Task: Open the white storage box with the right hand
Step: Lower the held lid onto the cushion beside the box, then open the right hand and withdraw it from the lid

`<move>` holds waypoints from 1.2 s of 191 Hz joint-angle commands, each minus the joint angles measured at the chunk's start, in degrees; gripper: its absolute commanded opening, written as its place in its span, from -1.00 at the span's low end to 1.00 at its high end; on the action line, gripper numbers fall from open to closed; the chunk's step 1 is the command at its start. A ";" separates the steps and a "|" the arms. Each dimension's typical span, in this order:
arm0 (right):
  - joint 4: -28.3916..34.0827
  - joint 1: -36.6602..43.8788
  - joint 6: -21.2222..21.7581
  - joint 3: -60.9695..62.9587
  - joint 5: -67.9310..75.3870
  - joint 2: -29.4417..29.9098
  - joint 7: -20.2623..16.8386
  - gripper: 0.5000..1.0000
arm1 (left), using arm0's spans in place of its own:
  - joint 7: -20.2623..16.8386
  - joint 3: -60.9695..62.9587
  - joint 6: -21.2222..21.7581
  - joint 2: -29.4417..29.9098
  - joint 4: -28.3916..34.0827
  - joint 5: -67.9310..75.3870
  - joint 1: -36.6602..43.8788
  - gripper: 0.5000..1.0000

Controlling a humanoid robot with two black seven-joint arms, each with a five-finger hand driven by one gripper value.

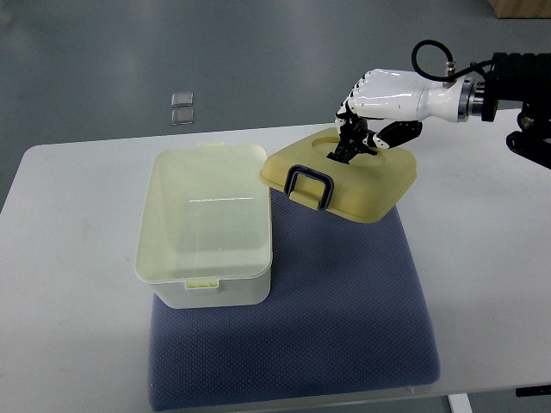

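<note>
The white storage box (207,228) sits open on the far-left part of a blue mat (344,318) spread on the white table (69,284). Its pale, see-through tub is empty, and its long side runs from near to far. Just beyond and to the right, the yellowish lid (344,176) is held tilted in the air, its black handle (310,183) facing the box. The right hand (366,120) is curled down into the hollow in the lid's top, its dark fingers gripping it.
</note>
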 commanded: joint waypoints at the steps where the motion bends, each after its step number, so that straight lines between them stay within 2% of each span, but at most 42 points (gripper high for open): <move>1: 0.19 -1.12 -0.74 0.00 -0.70 -0.61 0.01 -1.00 | 0.00 0.00 0.02 0.00 0.00 -0.06 0.00 1.00; 55: 0.36 -4.46 -3.38 0.61 -1.57 -2.20 0.01 -1.00 | 0.00 0.00 0.02 0.00 0.00 0.03 0.00 1.00; 99: 0.98 -9.12 -3.56 3.86 -4.04 -2.28 0.01 -1.00 | 0.00 0.00 0.02 0.00 0.00 -0.06 0.00 1.00; 164: 2.47 -15.09 -4.26 5.53 -7.20 -0.62 0.01 -1.00 | 0.00 0.00 0.02 0.00 0.00 0.03 0.00 1.00; 226: 2.65 -17.12 -4.35 5.27 -8.25 1.41 0.01 -1.00 | 0.00 0.00 0.02 0.00 0.00 -0.06 0.00 1.00; 228: 2.65 -17.29 -4.35 5.27 -8.25 1.41 0.01 -0.98 | 0.00 0.00 -0.07 0.00 0.00 0.03 0.00 1.00; 229: 2.65 -17.38 -4.35 5.27 -8.25 1.49 0.01 -0.88 | 0.00 0.00 0.02 0.00 0.00 -0.06 0.00 1.00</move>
